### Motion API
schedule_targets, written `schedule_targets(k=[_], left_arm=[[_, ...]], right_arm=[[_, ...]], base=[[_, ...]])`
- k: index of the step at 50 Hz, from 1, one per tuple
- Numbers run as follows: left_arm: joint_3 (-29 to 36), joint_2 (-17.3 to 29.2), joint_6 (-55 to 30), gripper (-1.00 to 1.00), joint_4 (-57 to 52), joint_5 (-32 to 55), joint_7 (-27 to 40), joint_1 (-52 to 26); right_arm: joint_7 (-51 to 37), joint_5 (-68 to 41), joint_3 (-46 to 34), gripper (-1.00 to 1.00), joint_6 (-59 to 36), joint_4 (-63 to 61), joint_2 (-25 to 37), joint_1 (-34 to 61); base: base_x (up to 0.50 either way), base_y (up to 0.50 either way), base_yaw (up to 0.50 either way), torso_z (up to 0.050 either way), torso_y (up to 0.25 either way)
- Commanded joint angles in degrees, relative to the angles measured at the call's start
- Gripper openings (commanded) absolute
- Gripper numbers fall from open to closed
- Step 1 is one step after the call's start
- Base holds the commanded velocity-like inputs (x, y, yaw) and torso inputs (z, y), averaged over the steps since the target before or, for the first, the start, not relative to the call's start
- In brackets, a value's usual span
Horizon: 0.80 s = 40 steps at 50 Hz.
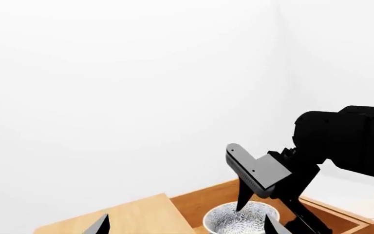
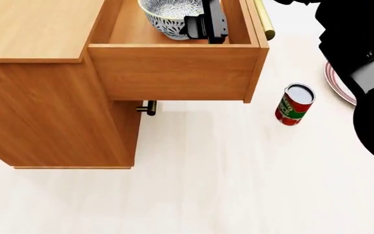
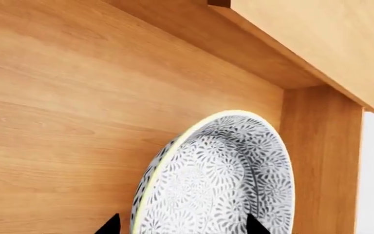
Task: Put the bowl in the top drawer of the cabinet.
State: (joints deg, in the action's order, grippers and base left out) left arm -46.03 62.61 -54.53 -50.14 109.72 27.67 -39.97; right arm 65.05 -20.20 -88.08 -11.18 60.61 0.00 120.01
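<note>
At the head view's top, the bowl [image 2: 164, 17] has been let go by the right gripper [image 2: 206, 27], jaws open on either side of its rim, inside the top drawer [image 2: 174, 70].

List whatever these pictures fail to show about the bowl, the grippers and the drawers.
- Bowl: head view's top edge cuts off its far side; whether it rests on the top drawer floor is unclear.
- Right gripper: the right wrist view shows only fingertips.
- Left gripper: only its tips show, at the left wrist view's edge.
- Lower drawer: hidden under the top drawer; only its handle shows.
</note>
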Motion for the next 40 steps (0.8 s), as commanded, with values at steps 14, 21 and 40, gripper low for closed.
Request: schedule_targets(k=[14, 21, 40], left_arm=[[-0.71, 0.43, 0.09, 1.00, 0.00, 1.62, 0.49, 0.44], [-0.82, 0.43, 0.12, 1.00, -0.08, 1.93, 0.47, 0.49], [-0.13, -0.99, -0.05, 1.00, -0.41, 0.41, -0.25, 0.45]], right_arm=[[-0.54, -0.70, 0.19, 1.00, 0.16, 0.45, 0.00, 0.71], [-0.43, -0.92, 0.21, 1.00, 0.13, 0.57, 0.00, 1.21], [-0.56, -2.95, 0.76, 1.00, 0.56, 1.33, 0.00, 2.64]], base=[[0.00, 0.00, 0.00, 0.000, 0.009], [0.00, 0.00, 0.00, 0.000, 0.192], [0.00, 0.00, 0.00, 0.000, 0.193]])
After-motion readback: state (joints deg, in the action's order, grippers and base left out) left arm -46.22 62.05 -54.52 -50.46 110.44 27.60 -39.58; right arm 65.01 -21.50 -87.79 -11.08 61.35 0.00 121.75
